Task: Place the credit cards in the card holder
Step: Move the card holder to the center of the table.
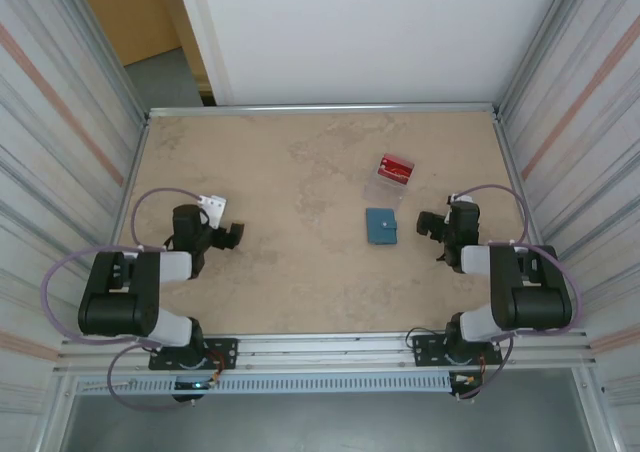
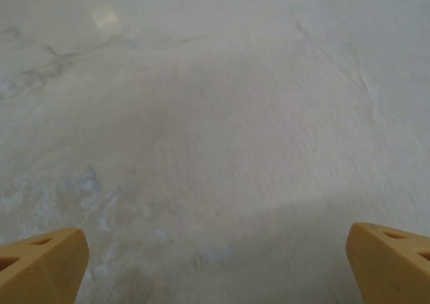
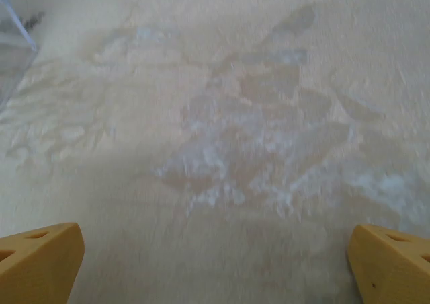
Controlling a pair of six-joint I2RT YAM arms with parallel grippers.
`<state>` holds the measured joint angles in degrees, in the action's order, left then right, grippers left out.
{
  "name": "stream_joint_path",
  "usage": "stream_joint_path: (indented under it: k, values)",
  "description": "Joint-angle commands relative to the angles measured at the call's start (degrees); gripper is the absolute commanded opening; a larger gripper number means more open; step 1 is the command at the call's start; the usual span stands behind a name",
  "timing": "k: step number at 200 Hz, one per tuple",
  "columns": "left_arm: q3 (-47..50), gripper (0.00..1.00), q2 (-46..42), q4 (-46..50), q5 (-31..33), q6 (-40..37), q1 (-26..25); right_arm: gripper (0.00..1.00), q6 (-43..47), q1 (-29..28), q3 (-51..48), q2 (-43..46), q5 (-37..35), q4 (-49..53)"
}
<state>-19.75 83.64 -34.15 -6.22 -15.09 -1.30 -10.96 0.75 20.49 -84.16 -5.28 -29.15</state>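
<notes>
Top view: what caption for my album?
Left gripper and right gripper, both open, flank the blue card holder; red cards beyond.

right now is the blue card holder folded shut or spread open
Folded shut: the card holder lies flat as one small teal square, no lighter inside showing.
</notes>
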Motion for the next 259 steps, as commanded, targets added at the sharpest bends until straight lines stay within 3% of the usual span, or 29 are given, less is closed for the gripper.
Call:
stream_joint_path:
  k: [1,39,241,259]
  values:
    - [-3.4,0.99,3.4,-12.9,5.4,10.0,-1.0,0.99,5.3,1.3,2.8,-4.0,2.6,-16.6]
    - [-3.8,0.99,3.4,-11.9,2.9,10.5,0.2,0.99,5.3,1.3,2.9,-4.1,2.6,-16.6]
    - [-3.9,0.99,3.1,-12.1,3.4,10.2,-0.2,0.99,5.7,0.4,2.2,-3.9,0.8,-17.7]
    - [-10.7,0.99,-0.8,2.3,1.6,9.1,-0.4,0.99,5.8,-0.8,3.9,-1.0,-3.4,-12.9]
